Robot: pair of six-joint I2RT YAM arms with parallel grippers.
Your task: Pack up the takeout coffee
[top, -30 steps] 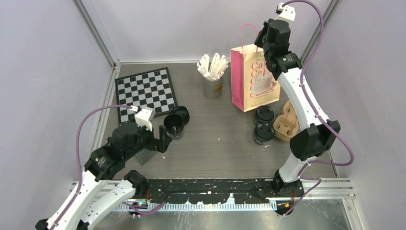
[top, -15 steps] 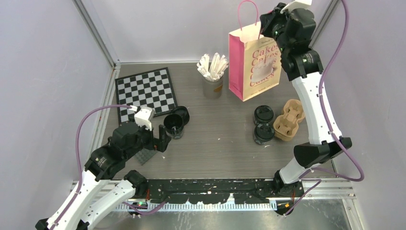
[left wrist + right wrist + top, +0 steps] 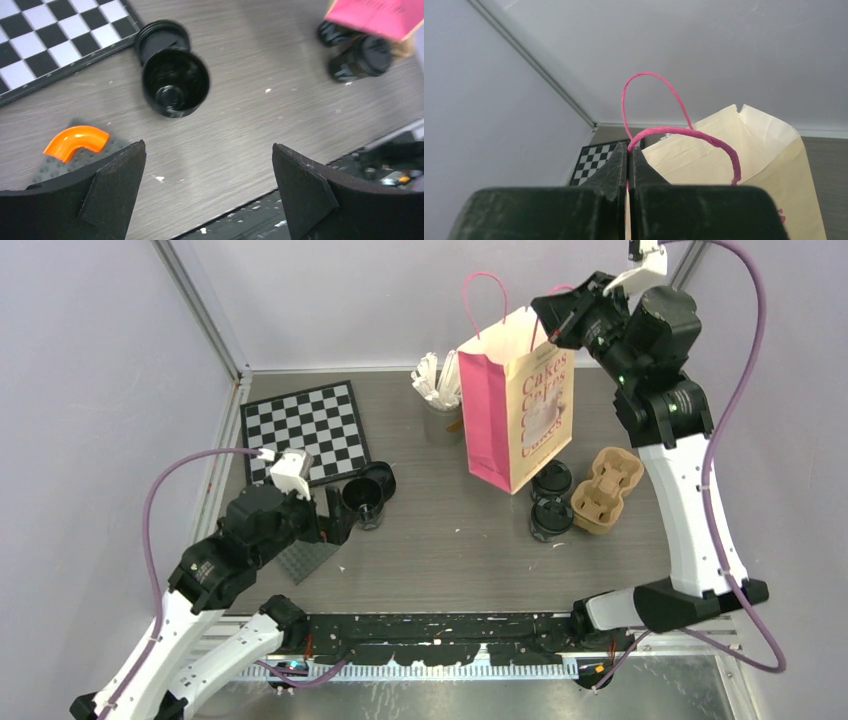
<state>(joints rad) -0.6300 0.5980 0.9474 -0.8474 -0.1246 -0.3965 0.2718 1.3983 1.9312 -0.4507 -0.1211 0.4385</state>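
At far right, the right fingers (image 3: 616, 167) are pinching the top of a pink paper bag (image 3: 487, 410); two small black lidded coffee cups (image 3: 551, 518) are standing at its foot. Left fingers (image 3: 107, 192) are hovering spread near an uncovered black cup (image 3: 175, 82).

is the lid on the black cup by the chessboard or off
Off: the cup stands open-mouthed, with a black lid lying beside it.

Soft, even light; wrist views blurrier.
Overhead view bright and crisp, shadows faint. Left wrist view: lidded cups (image 3: 360, 57) and pink bag (image 3: 372, 15) near 2 o'clock smeared by motion; left fingers (image 3: 310, 200) at 5 and 7 o'clock unfocused.
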